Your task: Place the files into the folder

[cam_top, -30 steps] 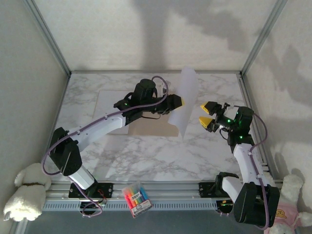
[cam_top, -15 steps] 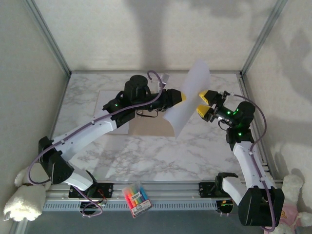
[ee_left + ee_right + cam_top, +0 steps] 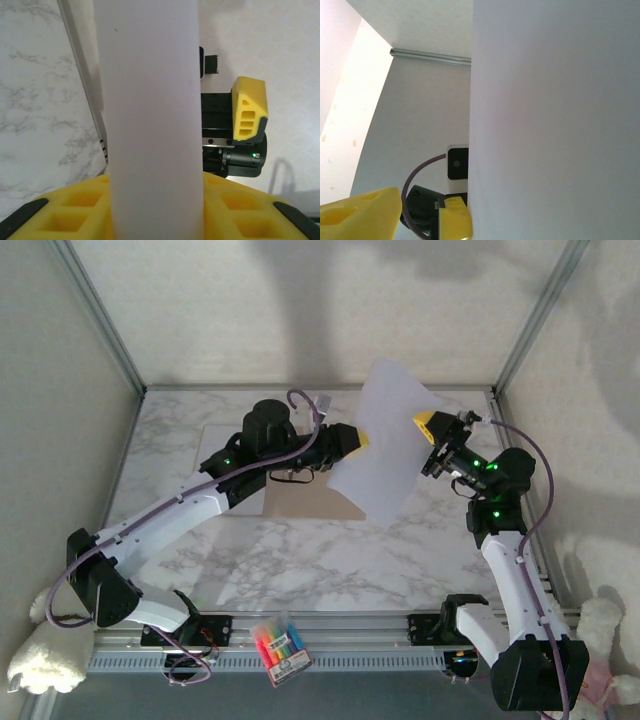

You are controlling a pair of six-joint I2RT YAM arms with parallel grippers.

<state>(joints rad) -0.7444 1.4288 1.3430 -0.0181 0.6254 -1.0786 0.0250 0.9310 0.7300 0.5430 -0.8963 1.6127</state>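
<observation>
Step in hand: carrying a file, judged as a handover or a two-claw steadying in mid-air. Nothing was in the folder yet, as far as I could see.

Left claw (image 3: 357,440): pressed onto one thin white rectangular paper sheet (image 3: 388,455) at its nearer edge. In the left wrist view the sheet (image 3: 152,110) showed as a broad white band between my yellow pads (image 3: 235,210).

Right claw (image 3: 433,437): spread at the opposite edge of the same sheet. In the right wrist view my one visible yellow finger (image 3: 360,212) stood clear of the paper (image 3: 555,120); the other finger was hidden behind it. Not gripping, I judged.

The sheet hung between my two claws, tilted, well above the marble table (image 3: 330,560).

The flat tan-brown cardboard folder (image 3: 318,502) lay on the table below my left claw and wrist, partly hidden by that arm. I could not tell whether it lay open.

Count: one sheet aloft, one folder, two claws. One pale rectangle (image 3: 230,465) lay flat beyond my left forearm, touching the folder; a second file or a folder leaf, I could not tell which.

Next move, as judged: the right claw needs a firm pinch before the left one lets go. The sheet must then come down flat over the folder. It is floppy and likely to buckle.
</observation>
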